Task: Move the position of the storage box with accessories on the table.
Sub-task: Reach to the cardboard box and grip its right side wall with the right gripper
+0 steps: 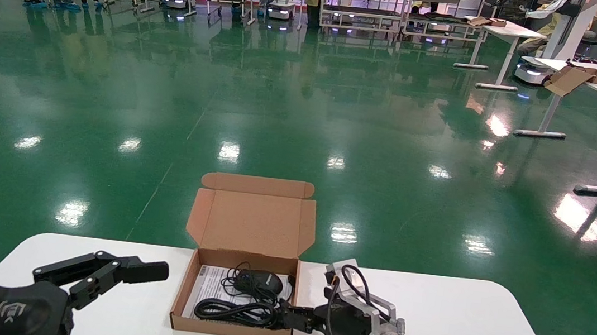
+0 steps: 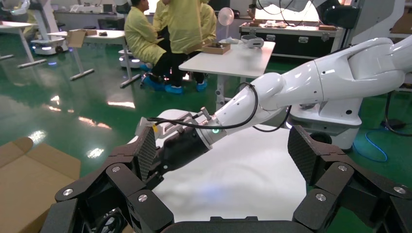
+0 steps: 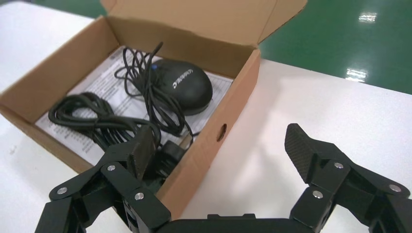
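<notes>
- Nearest to you, at the bottom right of the head view, the right gripper is sitting at the right wall of the storage box. Its jaws are standing wide apart, straddling that wall: one finger is reaching inside among the cable, the other is staying outside over the bare table. It is not clamping anything.
- At the lower left of the head view, the left gripper is hanging over the table, just left of the box and apart from it, jaws spread wide and holding nothing.
- The storage box is lying in the lower middle of the head view, near the table's far edge, lid standing open and upright at the back.
- Inside it you are seeing the accessories: a black mouse toward the back, a coiled black cable toward the front, and a white printed sheet underneath both.
- The cable loops are crowding the inner finger.
- Around you, a green floor, other white desks at the upper right, and people in yellow coats at the upper left.
</notes>
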{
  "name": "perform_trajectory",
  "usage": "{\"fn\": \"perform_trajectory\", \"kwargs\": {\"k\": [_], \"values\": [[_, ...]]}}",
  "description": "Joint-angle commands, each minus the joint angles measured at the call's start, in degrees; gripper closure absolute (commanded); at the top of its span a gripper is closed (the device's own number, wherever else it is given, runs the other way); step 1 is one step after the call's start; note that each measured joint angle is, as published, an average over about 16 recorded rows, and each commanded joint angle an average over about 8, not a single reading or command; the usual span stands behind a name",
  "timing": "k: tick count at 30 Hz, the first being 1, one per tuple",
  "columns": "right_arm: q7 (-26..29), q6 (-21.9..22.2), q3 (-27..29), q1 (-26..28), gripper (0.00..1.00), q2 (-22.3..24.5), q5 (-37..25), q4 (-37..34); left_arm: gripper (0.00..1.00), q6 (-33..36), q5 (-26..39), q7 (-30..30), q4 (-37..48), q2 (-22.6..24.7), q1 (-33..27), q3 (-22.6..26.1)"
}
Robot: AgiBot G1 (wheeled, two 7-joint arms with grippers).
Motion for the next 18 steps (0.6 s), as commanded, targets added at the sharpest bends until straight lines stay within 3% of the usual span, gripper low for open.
{"fn": "perform_trajectory", "kwargs": {"k": [1,5,8,18], "values": [[-0.2,0.6,-0.4,-0.2,0.34,0.0,1.3,0.1,0.0,0.0,0.0,0.0,0.0,0.0,0.0,0.0],[-0.3,1.9,-1.5,-0.7,0.78,0.0,3.7,0.3,0.0,0.0,0.0,0.0,0.0,0.0,0.0,0.0],[-0.3,2.9,-2.3,-1.1,0.98,0.0,5.4,0.5,0.0,0.0,0.0,0.0,0.0,0.0,0.0,0.0],[0.0,5.5,-5.4,-1.9,1.0,-0.1,10.8,2.0,0.0,0.0,0.0,0.0,0.0,0.0,0.0,0.0]]}}
